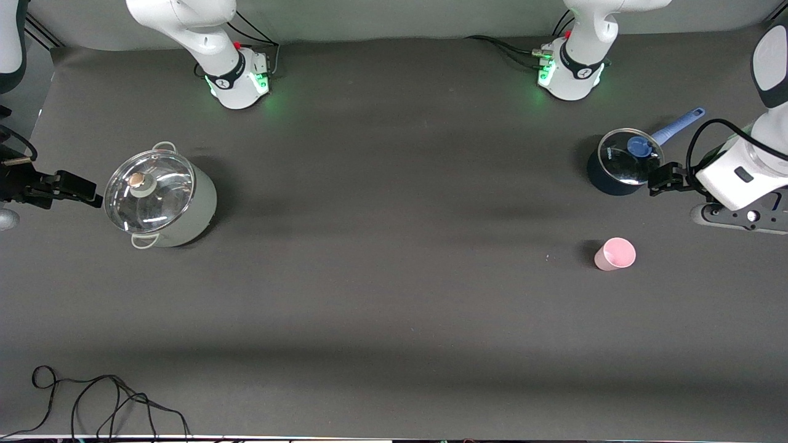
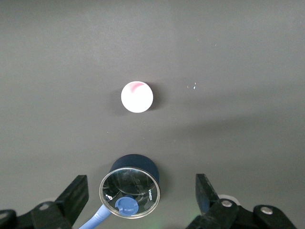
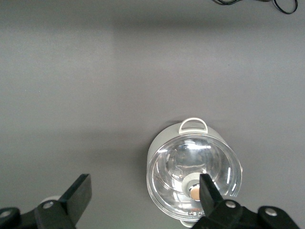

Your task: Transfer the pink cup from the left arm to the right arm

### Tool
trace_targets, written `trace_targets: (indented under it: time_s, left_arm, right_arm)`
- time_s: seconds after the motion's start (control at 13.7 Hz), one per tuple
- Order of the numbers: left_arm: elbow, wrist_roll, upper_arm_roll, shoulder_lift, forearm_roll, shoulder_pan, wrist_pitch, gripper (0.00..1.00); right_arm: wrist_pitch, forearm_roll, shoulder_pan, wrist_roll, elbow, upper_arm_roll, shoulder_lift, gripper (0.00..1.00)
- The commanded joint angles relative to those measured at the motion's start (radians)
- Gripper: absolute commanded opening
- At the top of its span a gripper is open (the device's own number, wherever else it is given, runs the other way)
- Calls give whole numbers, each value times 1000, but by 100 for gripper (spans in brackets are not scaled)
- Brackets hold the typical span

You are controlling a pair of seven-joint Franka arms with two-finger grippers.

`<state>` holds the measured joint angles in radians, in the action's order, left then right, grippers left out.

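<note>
Front view: the pink cup [image 1: 614, 253] stands upright near the left arm's end, nearer the camera than the blue saucepan [image 1: 622, 163].

Left wrist view: our left gripper [image 2: 141, 193] hangs spread wide over the saucepan; we should centre on the cup before descending.

Right wrist view: our right gripper [image 3: 145, 193] waits, splayed, by the grey pot [image 3: 193, 171].

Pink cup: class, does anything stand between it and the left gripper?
Nothing visible does. The pink cup stands alone on bare table, nearer the front camera than the small dark pot, beside which the open left gripper hangs.
</note>
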<state>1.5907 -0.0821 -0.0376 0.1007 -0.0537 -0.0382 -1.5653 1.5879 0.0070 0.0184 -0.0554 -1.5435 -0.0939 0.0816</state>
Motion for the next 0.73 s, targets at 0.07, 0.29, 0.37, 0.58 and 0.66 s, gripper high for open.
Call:
trace_targets:
  time_s: [0.07,0.29,0.37,0.58,0.66]
  left_arm:
    - [-20,-8,-4,7,-9,-8,18,100]
    - [-20,7,-8,7,-9,-15,8,100]
    - [-20,4,-8,7,-9,-15,16,100]
    - [-20,7,-13,7,-9,-19,14,100]
    - [-20,-13,-13,8,-12,-17,13,100]
  right_arm:
    - [-14,4,9,-15,2,-7,-11,100]
    - [-14,5,8,-14,5,-9,-11,100]
    - [-22,4,8,-23,5,-10,-14,100]
    - [-63,5,9,-44,14,-7,-13,100]
    - [-63,7,9,-44,16,-7,-13,100]
